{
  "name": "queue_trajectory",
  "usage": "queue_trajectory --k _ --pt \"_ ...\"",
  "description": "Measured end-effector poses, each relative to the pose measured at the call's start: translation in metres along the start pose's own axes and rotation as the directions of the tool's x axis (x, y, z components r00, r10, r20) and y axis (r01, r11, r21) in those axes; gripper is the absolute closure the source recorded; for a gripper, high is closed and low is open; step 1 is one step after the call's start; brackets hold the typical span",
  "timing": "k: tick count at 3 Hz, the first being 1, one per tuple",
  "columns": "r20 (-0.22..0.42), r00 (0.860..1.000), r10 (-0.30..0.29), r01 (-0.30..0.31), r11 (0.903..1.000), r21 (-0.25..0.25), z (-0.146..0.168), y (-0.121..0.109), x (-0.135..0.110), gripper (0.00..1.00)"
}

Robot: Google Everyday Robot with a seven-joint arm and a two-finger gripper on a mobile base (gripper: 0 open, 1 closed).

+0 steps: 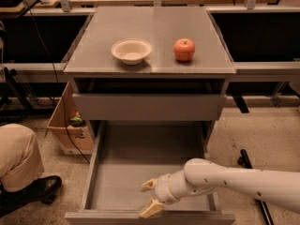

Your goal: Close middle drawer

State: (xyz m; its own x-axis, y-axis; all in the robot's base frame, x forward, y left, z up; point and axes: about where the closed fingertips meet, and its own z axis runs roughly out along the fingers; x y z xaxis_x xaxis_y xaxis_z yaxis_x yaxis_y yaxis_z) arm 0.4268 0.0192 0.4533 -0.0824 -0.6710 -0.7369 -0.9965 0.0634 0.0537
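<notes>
The middle drawer (136, 168) is a wide grey tray pulled far out of the cabinet, and its inside is bare. Its slim front panel (103, 217) lies at the bottom edge of the view. My gripper (150, 197) comes in from the right on a white arm and sits at the front of the drawer, just behind the front panel near its middle. Its two tan fingers are spread apart: one fingertip (148, 185) is over the drawer floor, and the other rests at the front panel's top edge.
Above, the grey drawer with the taller front (149, 107) stands slightly out. A white bowl (131, 50) and a red apple (184, 49) sit on the cabinet top. A person's knee (16, 153) and shoe (33, 191) are at the left, by a cardboard box (68, 125).
</notes>
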Motion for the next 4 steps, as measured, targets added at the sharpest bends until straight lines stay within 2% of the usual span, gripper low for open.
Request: queue_trajectory --k 1,2,4 --pt "0.017 0.999 -0.037 0.037 0.9992 0.014 -0.001 -0.012 -0.016 0.73" --pt "0.030 0.998 -0.054 0.054 0.9983 0.022 -0.002 -0.019 -0.025 0.70" --pt "0.022 0.998 -0.056 0.056 0.9984 0.008 -0.011 -0.016 -0.029 0.24"
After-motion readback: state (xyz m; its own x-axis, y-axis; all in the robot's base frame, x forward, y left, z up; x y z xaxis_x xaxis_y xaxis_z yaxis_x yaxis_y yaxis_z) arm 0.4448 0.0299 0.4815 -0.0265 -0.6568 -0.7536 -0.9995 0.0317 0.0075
